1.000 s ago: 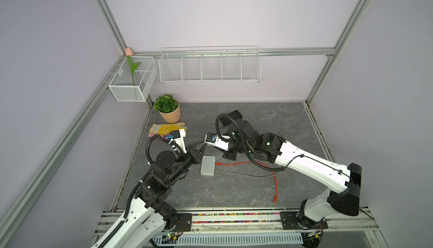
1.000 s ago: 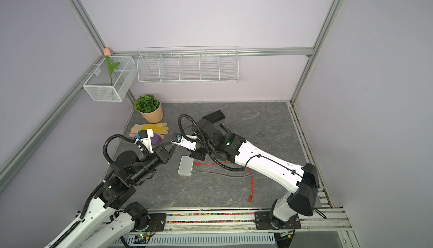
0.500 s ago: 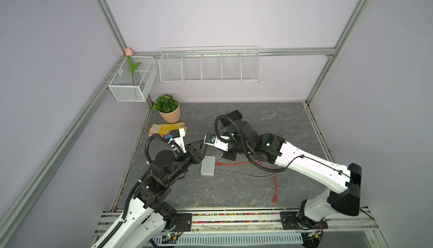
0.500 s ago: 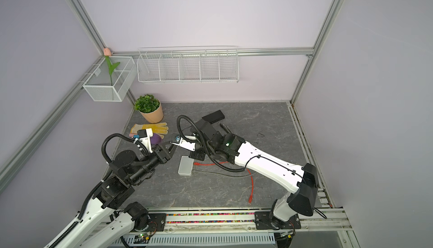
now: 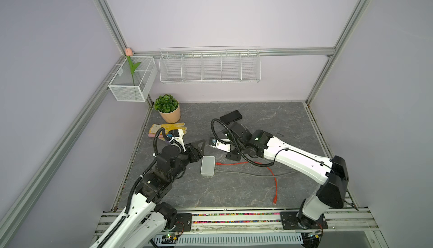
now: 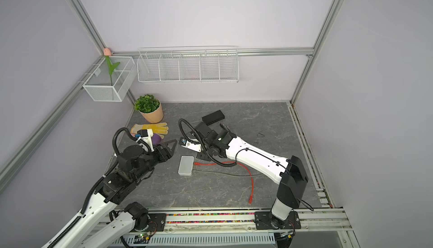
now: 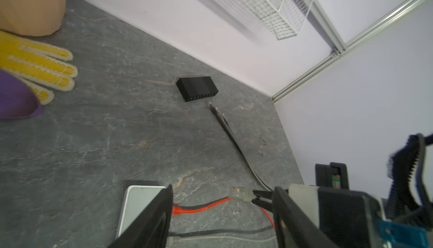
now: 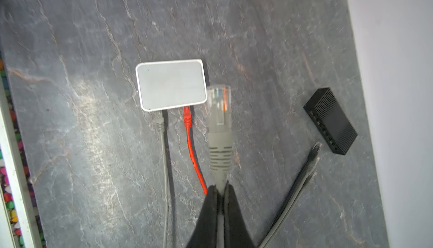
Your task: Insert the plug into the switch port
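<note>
The right pincer (image 8: pixel 220 194), pressed together, pinches the plug (image 8: pixel 219 103) by its grey cord just behind the ribbed boot. The plug's clear head, with coloured wires showing inside, points toward the white switch (image 8: pixel 171 84) and sits just beside the corner of its port side. A red cable (image 8: pixel 188 122) and a grey cable (image 8: pixel 160 125) are already seated in that side. The left pincer (image 7: pixel 223 189) stands spread and empty next to the white switch, and only its wrist view catches the plug side-on between the two black fingers (image 7: pixel 159 214). In both top views the plug cannot be made out beneath the right arm's wrist. They alone show the red cable trailing across the grey table (image 5: pixel 234 188) to a loose end near the front rail. A black switch (image 8: pixel 330 121) with a row of ports lies well apart toward the back wall, with a loose grey cable end (image 8: pixel 314 153) near it.
</note>
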Available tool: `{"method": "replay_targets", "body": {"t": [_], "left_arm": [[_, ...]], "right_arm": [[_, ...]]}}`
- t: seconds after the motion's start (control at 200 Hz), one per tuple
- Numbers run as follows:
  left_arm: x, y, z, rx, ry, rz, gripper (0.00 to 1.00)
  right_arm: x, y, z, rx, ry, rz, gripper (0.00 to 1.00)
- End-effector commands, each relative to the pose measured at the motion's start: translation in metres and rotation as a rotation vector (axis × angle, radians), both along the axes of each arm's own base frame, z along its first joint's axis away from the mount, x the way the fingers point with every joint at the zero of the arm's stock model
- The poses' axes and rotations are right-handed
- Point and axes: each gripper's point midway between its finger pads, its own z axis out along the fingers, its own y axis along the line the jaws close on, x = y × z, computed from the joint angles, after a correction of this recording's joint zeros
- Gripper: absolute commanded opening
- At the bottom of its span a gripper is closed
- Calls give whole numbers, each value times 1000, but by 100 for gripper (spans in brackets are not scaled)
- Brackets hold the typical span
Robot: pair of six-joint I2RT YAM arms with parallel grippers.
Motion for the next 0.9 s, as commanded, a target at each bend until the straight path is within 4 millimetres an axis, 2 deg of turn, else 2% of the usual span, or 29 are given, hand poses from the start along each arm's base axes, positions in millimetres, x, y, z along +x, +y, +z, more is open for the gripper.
{"method": "replay_targets", "body": {"t": [0.0, 0.08, 0.11, 0.2, 0.295, 0.37, 0.49, 0.64, 0.7, 0.895], "left_arm": [[8, 8, -39, -2, 88, 21, 67], [13, 11, -61, -12, 136, 24, 65], [15, 11, -76, 5, 174, 28, 64], [17, 7, -96, 19, 218, 15, 62], [19, 0, -112, 20, 254, -12, 59], [19, -3, -122, 32, 280, -30, 57], [17, -5, -132, 55, 303, -44, 57], [12, -5, -141, 64, 320, -50, 57], [10, -5, -145, 70, 327, -55, 57], [10, -2, -146, 82, 316, -45, 56]], "right_arm": [[-11, -17, -31, -91, 91, -22, 7], [-12, -19, -51, -124, 131, -30, 7], [-13, -18, -57, -135, 145, -31, 7], [-14, -19, -74, -169, 177, -37, 7], [-12, -16, -81, -171, 182, -43, 7], [-9, -11, -77, -146, 180, -45, 7], [-6, -7, -64, -124, 158, -30, 7], [7, -19, -48, -170, 100, -54, 7], [14, -23, -30, -151, 53, -70, 7], [20, -30, 47, 24, -40, -91, 7]]}}
